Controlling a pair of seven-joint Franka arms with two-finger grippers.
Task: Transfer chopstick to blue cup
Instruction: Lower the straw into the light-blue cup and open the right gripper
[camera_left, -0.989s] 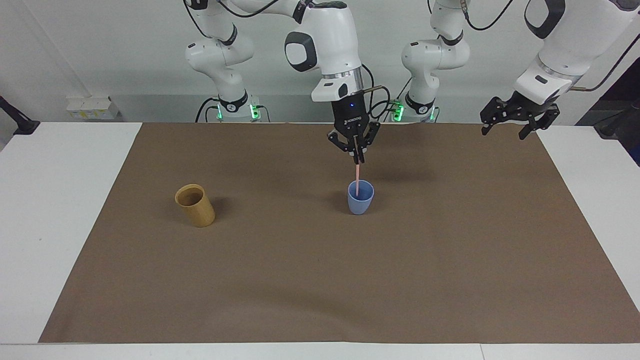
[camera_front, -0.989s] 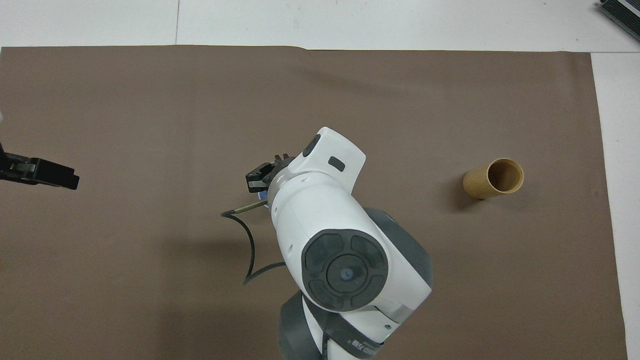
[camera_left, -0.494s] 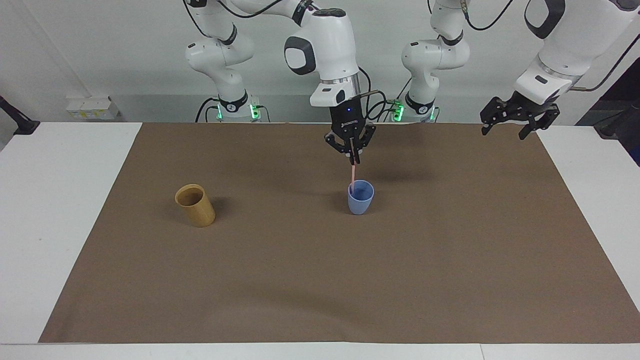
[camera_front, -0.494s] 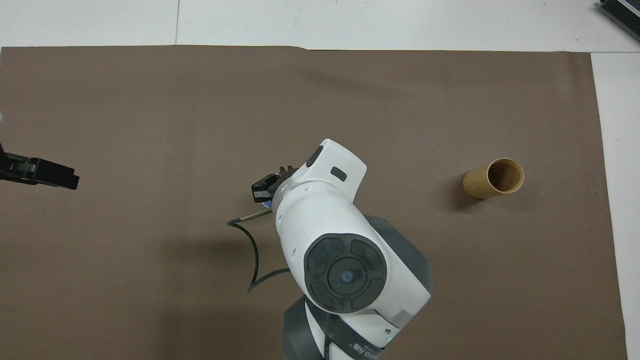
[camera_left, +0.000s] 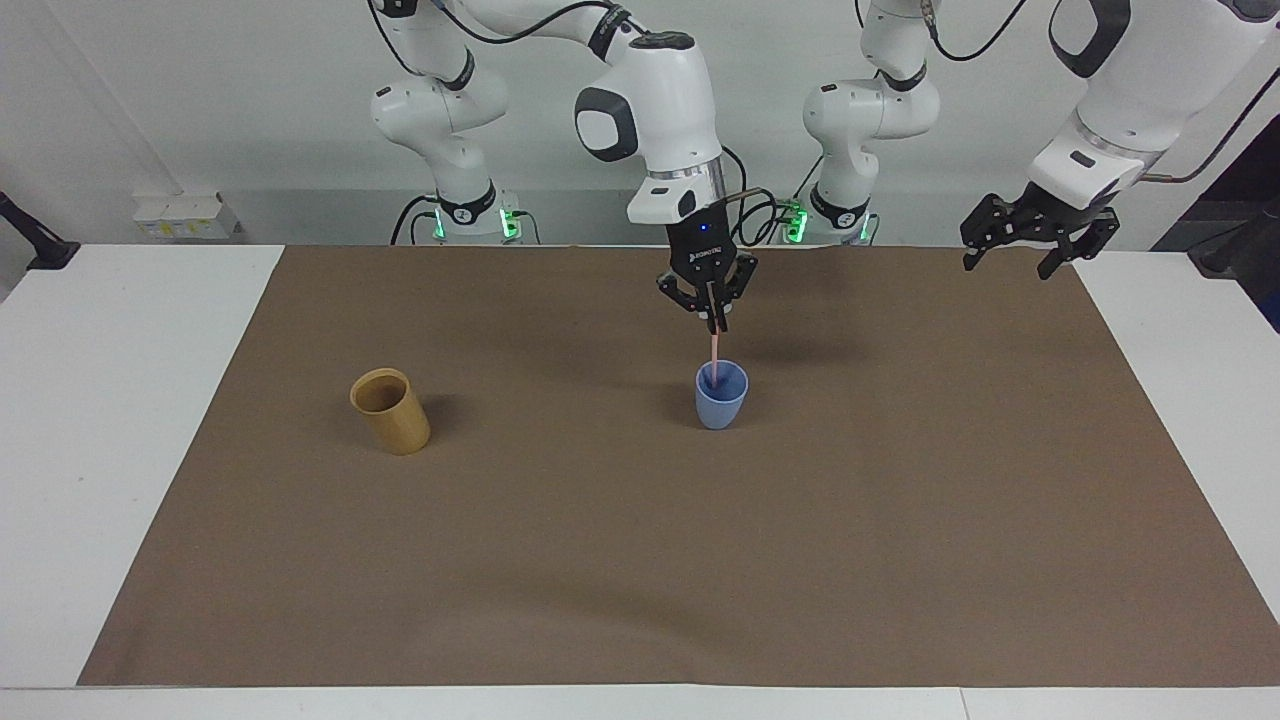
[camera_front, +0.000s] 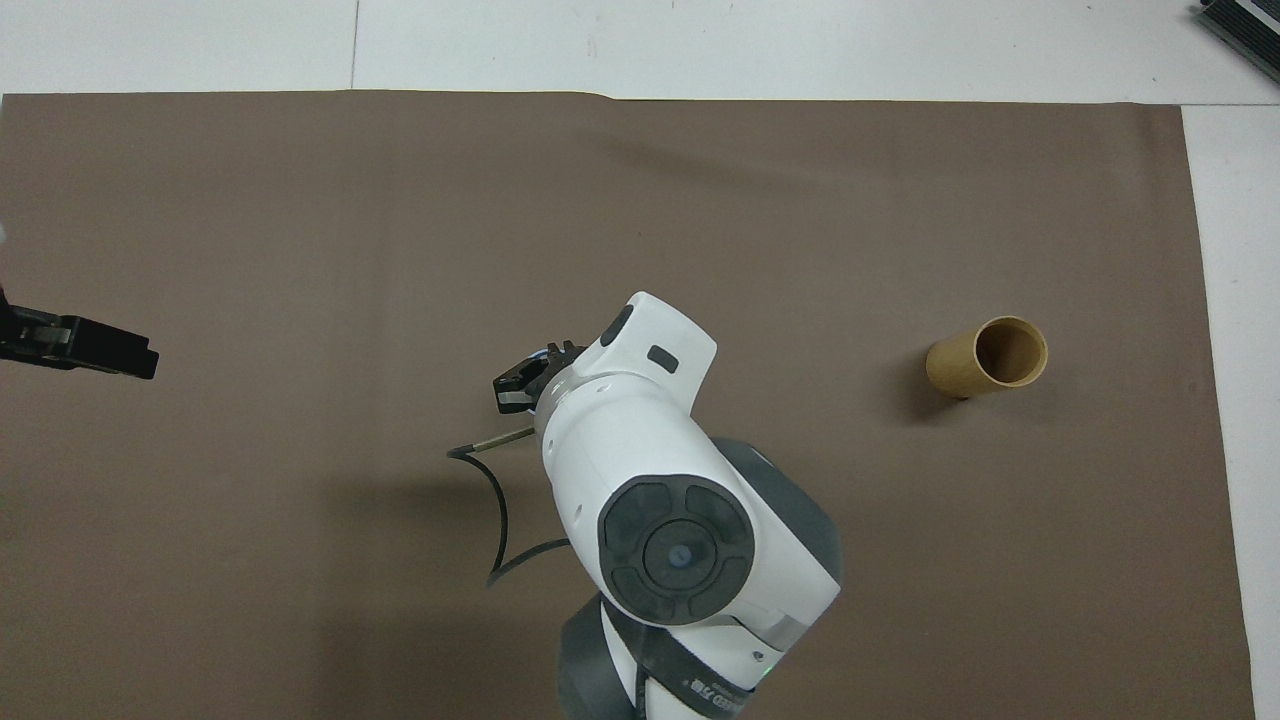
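The blue cup (camera_left: 721, 397) stands upright near the middle of the brown mat. A pale pink chopstick (camera_left: 714, 350) rises almost upright out of it, its lower end inside the cup. My right gripper (camera_left: 716, 322) is over the cup, shut on the chopstick's top end. In the overhead view the right arm (camera_front: 640, 470) hides the cup and the chopstick. My left gripper (camera_left: 1008, 262) waits open and holds nothing, raised over the middle of the mat's edge at the left arm's end.
A tan bamboo cup (camera_left: 390, 410) (camera_front: 990, 355) stands upright on the mat toward the right arm's end, level with the blue cup. The brown mat (camera_left: 640, 560) covers most of the white table.
The right gripper swayed a little toward the right arm's end and back, tilting the chopstick and then bringing it upright again. Its grip held. The left arm has not moved.
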